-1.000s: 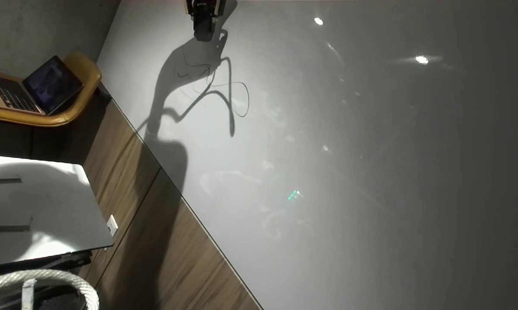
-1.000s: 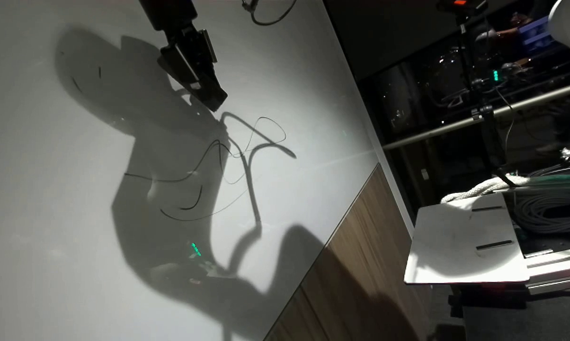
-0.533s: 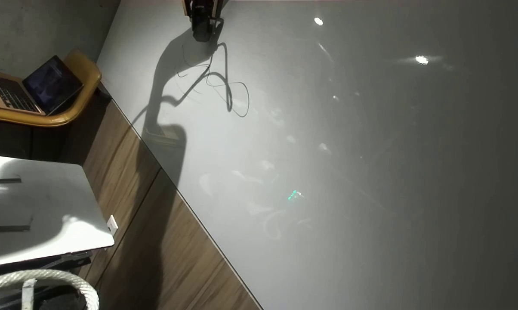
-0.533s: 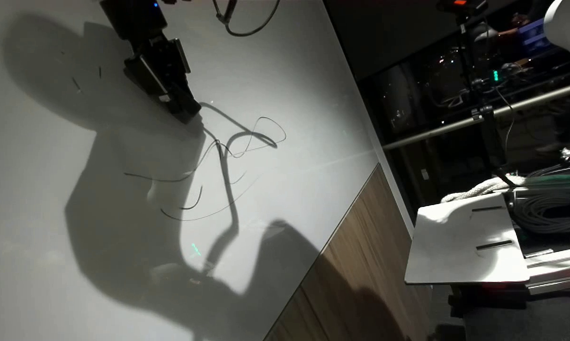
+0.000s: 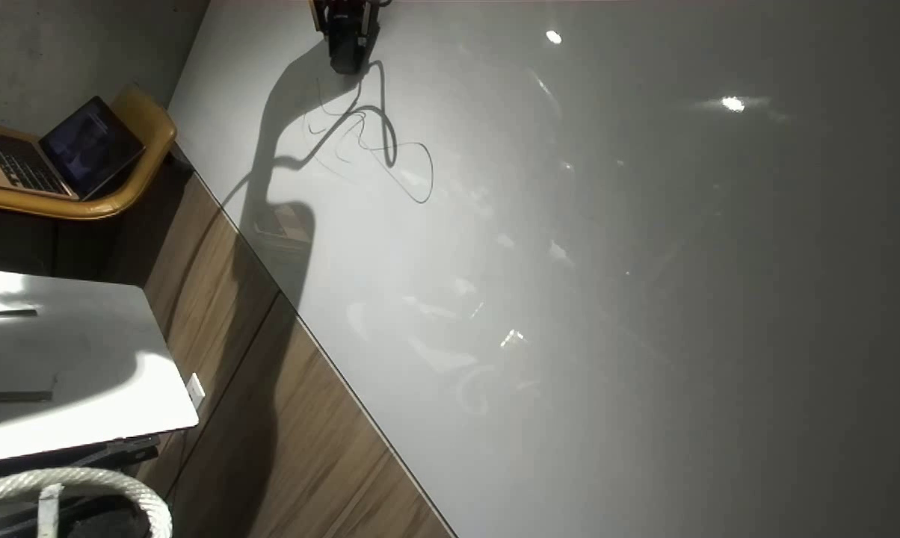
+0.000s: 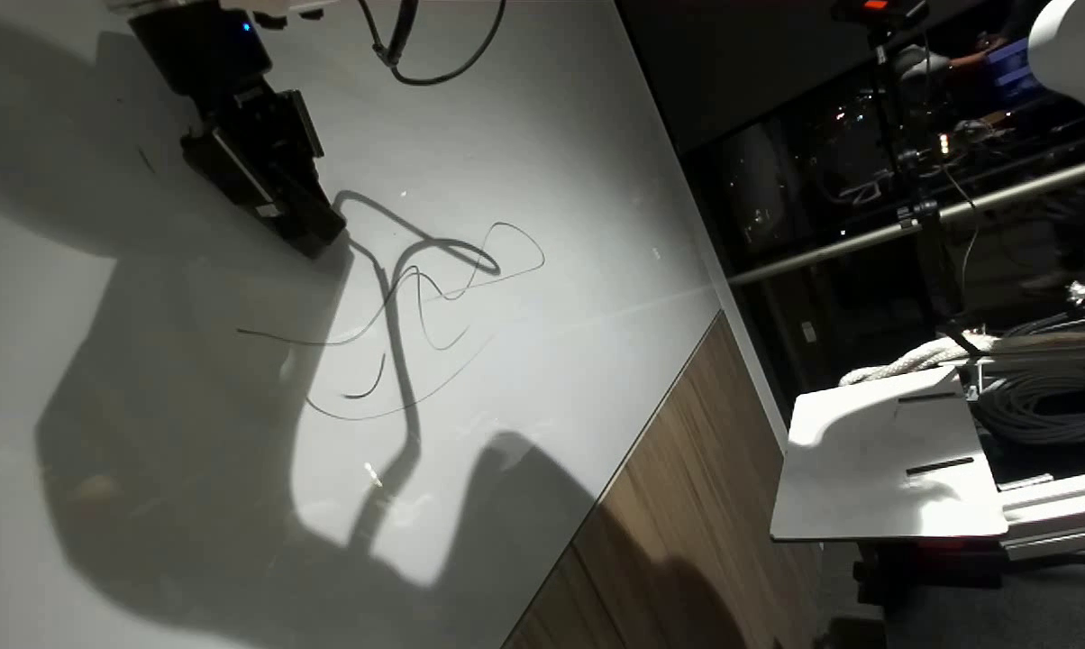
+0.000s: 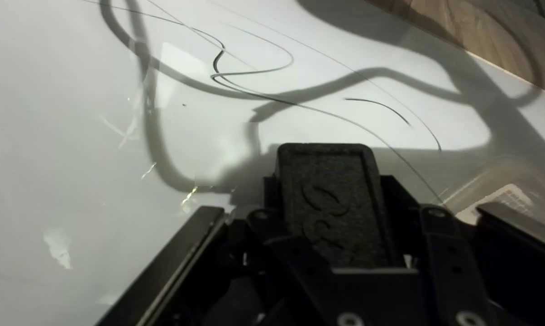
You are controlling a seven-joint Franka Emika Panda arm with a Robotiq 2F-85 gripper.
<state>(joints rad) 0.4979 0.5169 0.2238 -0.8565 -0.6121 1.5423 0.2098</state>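
Observation:
A dark, block-shaped eraser (image 7: 331,203) with curved marks cut in its face sits between the fingers of my gripper (image 7: 329,192), which is shut on it. In an exterior view the eraser (image 6: 313,225) forms the lower tip of the black gripper (image 6: 277,185), close to a glossy white board (image 6: 542,379); whether it touches cannot be told. Thin dark marker lines (image 7: 217,59) curl over the board ahead of the eraser. The same scribble (image 6: 328,344) lies below and right of the gripper there. At the top of an exterior view the eraser (image 5: 347,56) hangs just above these lines.
Wood panelling (image 6: 651,469) borders the board. A laptop (image 5: 95,146) rests on a yellow chair (image 5: 140,119). A white slotted plate (image 6: 885,460) and white rope (image 5: 91,478) stand nearby. A black cable (image 6: 443,81) loops beside the arm. The arm's shadow covers part of the board.
My gripper, still holding the eraser, has moved left and somewhat down in an exterior view, its shadow going along. A short mark there is now covered. The scribble looks unchanged.

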